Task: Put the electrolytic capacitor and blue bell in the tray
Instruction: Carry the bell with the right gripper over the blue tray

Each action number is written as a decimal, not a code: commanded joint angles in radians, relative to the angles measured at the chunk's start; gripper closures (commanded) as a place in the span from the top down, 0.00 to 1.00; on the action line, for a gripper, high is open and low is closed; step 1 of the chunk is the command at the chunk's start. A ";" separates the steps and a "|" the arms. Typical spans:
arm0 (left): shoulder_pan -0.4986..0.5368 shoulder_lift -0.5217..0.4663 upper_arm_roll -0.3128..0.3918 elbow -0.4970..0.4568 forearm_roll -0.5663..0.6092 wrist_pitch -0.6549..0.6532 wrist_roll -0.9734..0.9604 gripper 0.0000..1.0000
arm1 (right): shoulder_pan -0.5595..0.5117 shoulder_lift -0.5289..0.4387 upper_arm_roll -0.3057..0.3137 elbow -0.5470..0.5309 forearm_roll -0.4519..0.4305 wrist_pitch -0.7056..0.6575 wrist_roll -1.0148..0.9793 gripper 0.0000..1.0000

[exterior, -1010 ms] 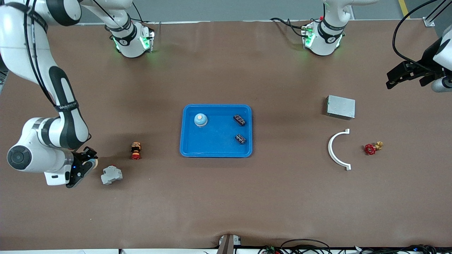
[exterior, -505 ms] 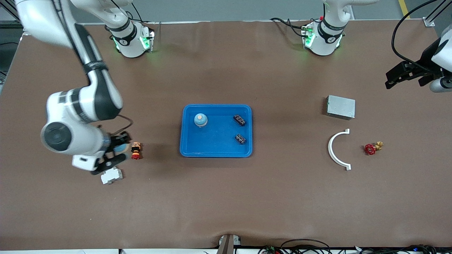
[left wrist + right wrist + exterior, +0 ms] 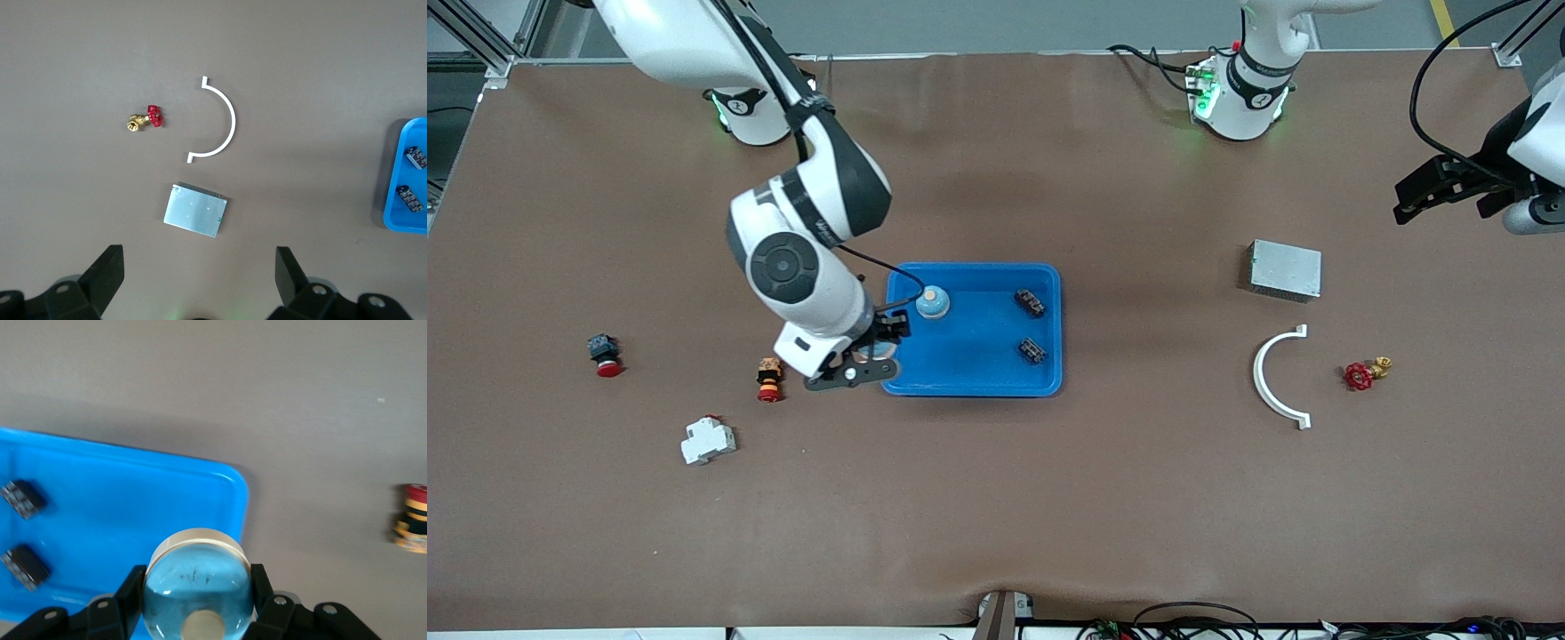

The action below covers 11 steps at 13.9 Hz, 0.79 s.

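Right gripper carries a blue bell over the tray's corner; left gripper waits, spread wide.

The right gripper [image 3: 197, 600] is clamped on a blue bell [image 3: 198, 590], one finger on each side of its dome, button facing the wrist camera; it hangs over the corner of the blue tray [image 3: 960, 378] nearest the front camera, at the right arm's end. Just beside it on the table lies a red-and-yellow push button [image 3: 768, 379]; a white breaker [image 3: 708, 440] lies nearer the camera. In the tray, a second blue bell [image 3: 932, 302] sits upright, button up, and two dark capacitors [image 3: 1032, 349] lie flat, long axes slanted across the tray. The left gripper [image 3: 200, 280] waits with its fingers wide apart and empty over bare table, near a grey metal box [image 3: 195, 211], a white half-ring [image 3: 217, 123] and a red-handled valve [image 3: 147, 119].
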State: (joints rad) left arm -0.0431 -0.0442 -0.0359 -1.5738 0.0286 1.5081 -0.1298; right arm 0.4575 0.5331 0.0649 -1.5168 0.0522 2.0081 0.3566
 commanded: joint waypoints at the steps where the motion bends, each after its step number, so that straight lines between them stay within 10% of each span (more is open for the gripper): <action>1: -0.007 -0.020 -0.005 -0.025 -0.015 -0.002 0.019 1.00 | 0.035 0.054 -0.014 0.004 0.020 0.076 0.073 0.06; 11: -0.006 -0.016 -0.006 -0.045 -0.010 0.012 0.021 1.00 | 0.064 0.163 -0.017 0.004 -0.026 0.149 0.062 0.07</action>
State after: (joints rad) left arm -0.0521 -0.0441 -0.0419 -1.5972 0.0286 1.5088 -0.1297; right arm 0.4997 0.6909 0.0541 -1.5177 0.0491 2.1553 0.4192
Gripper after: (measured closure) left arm 0.000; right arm 0.326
